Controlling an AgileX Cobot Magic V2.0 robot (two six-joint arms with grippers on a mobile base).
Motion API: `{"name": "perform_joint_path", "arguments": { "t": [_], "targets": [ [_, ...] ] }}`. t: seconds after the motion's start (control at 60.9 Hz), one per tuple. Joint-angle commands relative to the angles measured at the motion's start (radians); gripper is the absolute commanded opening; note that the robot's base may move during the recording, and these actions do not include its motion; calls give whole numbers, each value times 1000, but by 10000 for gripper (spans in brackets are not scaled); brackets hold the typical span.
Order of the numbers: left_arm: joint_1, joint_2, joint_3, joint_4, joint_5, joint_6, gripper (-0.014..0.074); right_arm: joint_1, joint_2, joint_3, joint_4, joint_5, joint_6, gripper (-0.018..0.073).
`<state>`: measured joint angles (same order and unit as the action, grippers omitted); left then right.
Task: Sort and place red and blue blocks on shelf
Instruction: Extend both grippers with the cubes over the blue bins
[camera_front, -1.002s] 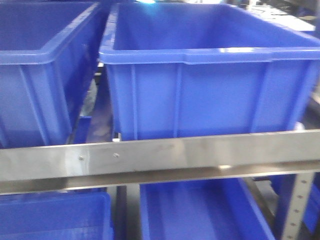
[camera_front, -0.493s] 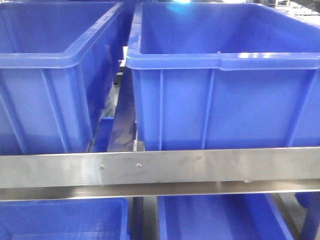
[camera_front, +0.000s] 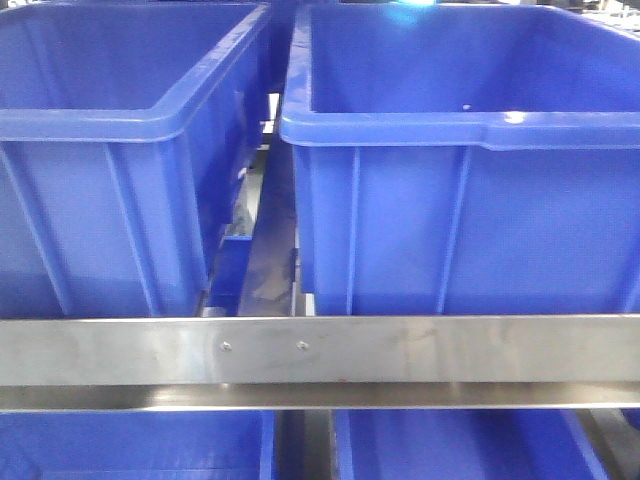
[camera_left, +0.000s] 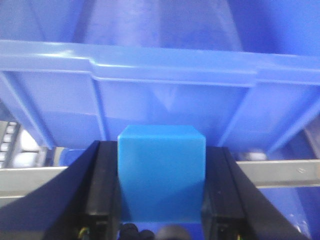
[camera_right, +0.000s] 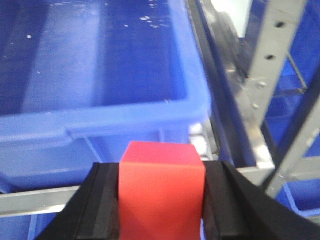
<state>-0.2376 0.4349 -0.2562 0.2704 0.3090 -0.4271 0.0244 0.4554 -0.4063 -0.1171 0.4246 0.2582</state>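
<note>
Blue block (camera_left: 161, 172): pinched square by left gripper (camera_left: 161, 150), facing the front wall of a blue bin (camera_left: 165, 95); rim sitting higher in that wrist view, so probably needs a lift to clear; red block (camera_right: 161, 192): clamped in right gripper (camera_right: 161, 170), looking down into an open bin (camera_right: 100, 75) just past its near rim; shelf rail (camera_front: 400, 350) crossing underneath; no arms visible from the front; block undersides cut off; can't tell which bin is which, tbh.

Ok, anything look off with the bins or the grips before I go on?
Nothing stands out. The blue block sits square in the left gripper, the red block in the right gripper; only pale specks dot the bin floor.
</note>
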Motion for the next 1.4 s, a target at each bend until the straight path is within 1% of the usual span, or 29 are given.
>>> {"name": "perform_joint_path", "arguments": {
  "t": [0.0, 1.38],
  "targets": [
    [-1, 4, -32, 7, -84, -7, 126, -7, 3, -29, -5, -80, -2, 49],
    [-1, 4, -32, 7, -84, -7, 126, -7, 3, -29, -5, -80, -2, 49]
  ]
}}
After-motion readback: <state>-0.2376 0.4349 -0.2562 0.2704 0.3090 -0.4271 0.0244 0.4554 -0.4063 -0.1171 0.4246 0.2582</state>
